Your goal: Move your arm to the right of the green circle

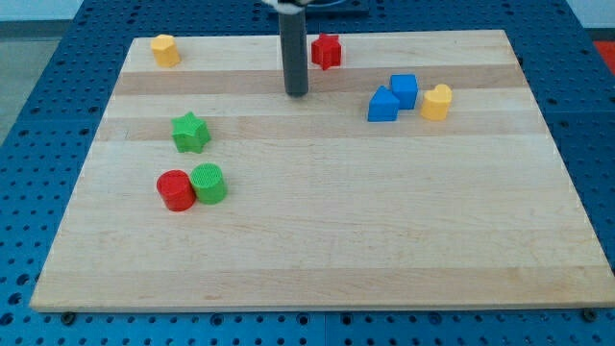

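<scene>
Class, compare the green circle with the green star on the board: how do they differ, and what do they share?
The green circle is a round cylinder; the green star has points. The green circle touches the red circle at its left; the green star stands alone. The green circle lies nearer the view's bottom, the green star closer to my tip, which is up and to the right of both. They share the same green colour and similar size.

yellow blocks: 2 | red blocks: 2 | blue blocks: 2 | green blocks: 2

My tip near view's top, well apart from green circle.
</scene>
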Robot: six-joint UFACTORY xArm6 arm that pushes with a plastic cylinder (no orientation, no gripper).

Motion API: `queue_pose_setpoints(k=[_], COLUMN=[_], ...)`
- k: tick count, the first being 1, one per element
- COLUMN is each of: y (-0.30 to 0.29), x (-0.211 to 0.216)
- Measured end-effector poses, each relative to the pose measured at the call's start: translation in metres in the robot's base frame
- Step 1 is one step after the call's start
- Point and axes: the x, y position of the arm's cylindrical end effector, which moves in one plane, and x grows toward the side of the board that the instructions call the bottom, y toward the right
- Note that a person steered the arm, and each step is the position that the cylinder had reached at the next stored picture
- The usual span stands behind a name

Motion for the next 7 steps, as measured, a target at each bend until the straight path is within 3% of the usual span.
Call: queue_pose_setpoints(k=[5,7], y=[-0.002,-0.020], x=[0.015,0.086])
